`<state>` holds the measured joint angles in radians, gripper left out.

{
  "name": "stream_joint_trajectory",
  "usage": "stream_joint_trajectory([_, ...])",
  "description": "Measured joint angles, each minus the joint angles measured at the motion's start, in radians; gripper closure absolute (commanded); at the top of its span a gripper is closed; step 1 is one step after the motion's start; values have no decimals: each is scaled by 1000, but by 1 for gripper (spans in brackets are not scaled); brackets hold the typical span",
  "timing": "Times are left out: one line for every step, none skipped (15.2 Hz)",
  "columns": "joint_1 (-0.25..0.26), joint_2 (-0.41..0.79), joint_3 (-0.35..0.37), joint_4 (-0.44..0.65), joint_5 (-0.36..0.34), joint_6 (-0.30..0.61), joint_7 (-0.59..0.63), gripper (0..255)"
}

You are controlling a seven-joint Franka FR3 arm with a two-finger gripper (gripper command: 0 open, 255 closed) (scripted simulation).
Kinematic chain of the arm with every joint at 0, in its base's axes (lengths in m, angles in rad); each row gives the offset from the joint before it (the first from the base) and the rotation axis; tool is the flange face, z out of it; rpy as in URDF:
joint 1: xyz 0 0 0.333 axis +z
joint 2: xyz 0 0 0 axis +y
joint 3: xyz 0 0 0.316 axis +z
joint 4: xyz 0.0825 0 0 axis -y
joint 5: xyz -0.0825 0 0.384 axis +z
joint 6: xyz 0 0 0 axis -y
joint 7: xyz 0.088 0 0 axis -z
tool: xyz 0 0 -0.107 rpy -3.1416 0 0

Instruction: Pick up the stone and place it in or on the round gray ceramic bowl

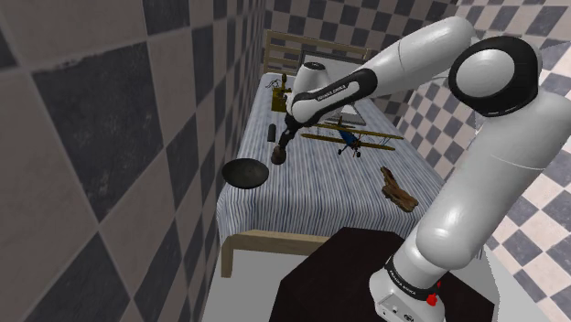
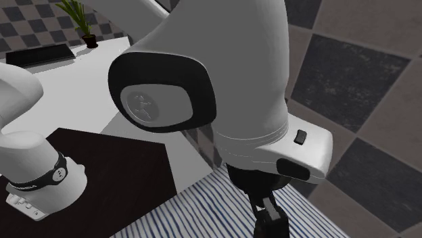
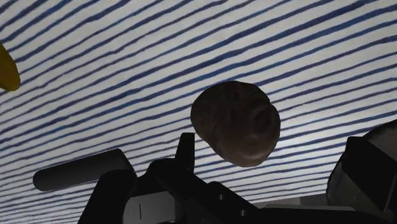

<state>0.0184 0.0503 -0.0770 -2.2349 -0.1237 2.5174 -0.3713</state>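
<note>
The claw [image 3: 272, 145] stands open, its two black fingers well apart and closed on nothing. The stone [image 3: 235, 124], a brown rounded lump, sits between and just ahead of them. It is close against one finger and clear of the other, and lies on the blue-and-white striped cover of the bed [image 1: 320, 197]. In the shoulder view the claw [image 1: 280, 144] hangs low over the cover with the stone [image 1: 277, 157] right under its tips.

Beside the claw on the cover lies a dark cylinder [image 3: 76, 170]. Just toward the shoulder view's lower left of the stone stands the round bowl [image 1: 245, 172], drawn dark grey, near the bed's edge by the checkered wall [image 1: 110, 137]; nothing lies between stone and bowl. On the other side of the claw sits a yellow toy biplane [image 1: 352, 137], whose yellow edge [image 3: 6, 67] shows in the wrist view. Farther toward the foot of the bed, well apart from the claw, is a brown wooden piece [image 1: 398, 190].

The arm [image 1: 412, 69] rises from the dark stand [image 1: 339, 265], bends at a high elbow and reaches out over the bed, the wrist pointing down at the cover.
</note>
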Motion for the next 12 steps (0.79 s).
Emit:
stream_joint_trajectory([0, 33, 0, 24, -5, 19, -4, 0])
stream_joint_trajectory([1, 65, 0, 43, -11, 39, -7, 0])
stream_joint_trajectory([-2, 88, -1, 59, -12, 53, -14, 0])
stream_joint_trajectory([-3, 104, -2, 64, -14, 66, -16, 0])
stream_joint_trajectory([-3, 120, -2, 73, -15, 74, -16, 0])
stream_joint_trajectory([-3, 132, -2, 78, -15, 82, -16, 0])
stream_joint_trajectory([-4, 147, -2, 81, -15, 94, -16, 0])
stream_joint_trajectory([-6, 157, -3, 81, -15, 105, -18, 0])
stream_joint_trajectory([-6, 169, -3, 84, -15, 114, -17, 0])
stream_joint_trajectory([-8, 187, -4, 88, -14, 128, -18, 0])
stream_joint_trajectory([-8, 195, -4, 89, -14, 135, -18, 0])
stream_joint_trajectory([-8, 200, -4, 91, -14, 138, -18, 0])
